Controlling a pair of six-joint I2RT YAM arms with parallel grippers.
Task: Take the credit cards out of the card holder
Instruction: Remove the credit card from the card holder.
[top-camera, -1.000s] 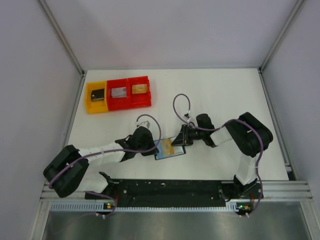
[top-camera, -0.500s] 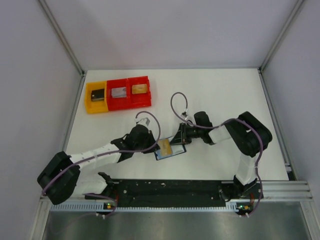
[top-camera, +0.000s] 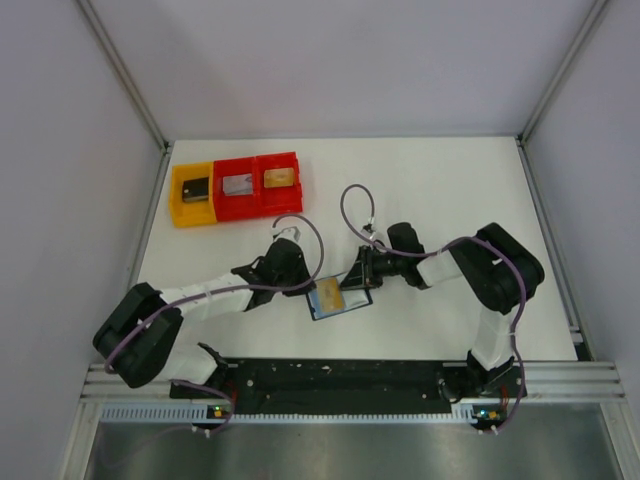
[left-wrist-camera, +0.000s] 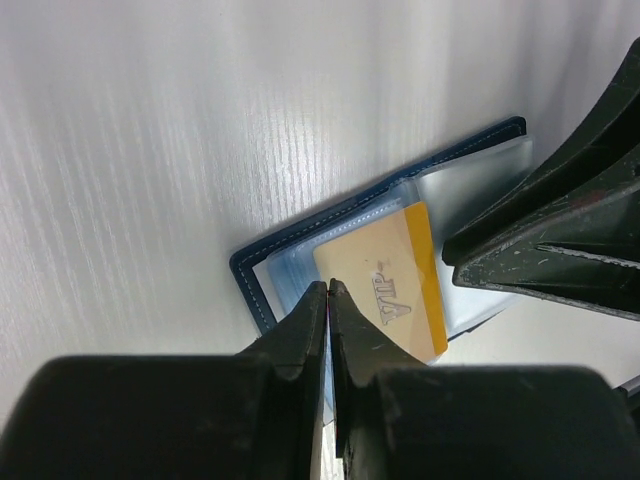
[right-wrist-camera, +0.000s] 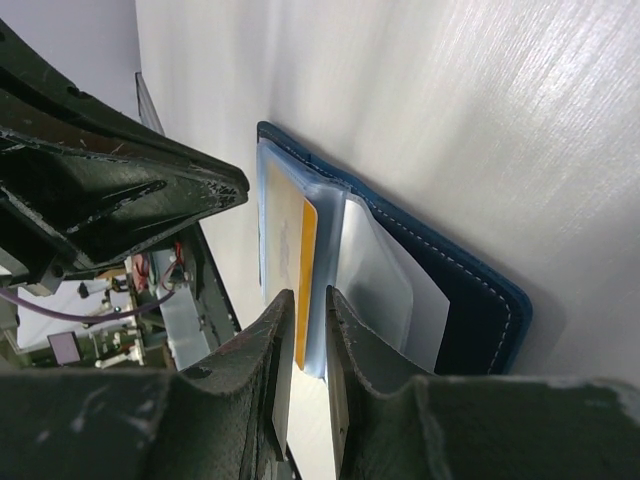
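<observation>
Writing: the gold-yellow card (left-wrist-camera: 400, 268) carries a few raised silver characters. From the left wrist they sit sideways and read "VIP". No other labels are legible.

The navy-blue folding card holder with pale stitching (top-camera: 352, 304) lies open and flat on the white bench (top-camera: 450, 190), near its front middle. The card lies across its inner face, partly out of a clear plastic sleeve (right-wrist-camera: 385, 290).

Your left end effector (left-wrist-camera: 328, 288) comes in from 9 o'clock of the holder. Its jaws are closed to a hairline and the tips are at the card's near corner. You cannot tell whether the card edge is pinched.

Your right end effector (right-wrist-camera: 305, 297) comes in from 2 o'clock. It is narrow and part open at the clear plastic sleeve, with the card's orange edge showing in the slit.

Edges and room: the black rail at the bench's front edge (top-camera: 340, 375) runs close at 6 o'clock. Open bench spreads from 12 to 3 o'clock. A yellow plastic bin (top-camera: 192, 219) and two red plastic bins (top-camera: 245, 211) stand well apart at 10 o'clock, each holding one small flat item.
</observation>
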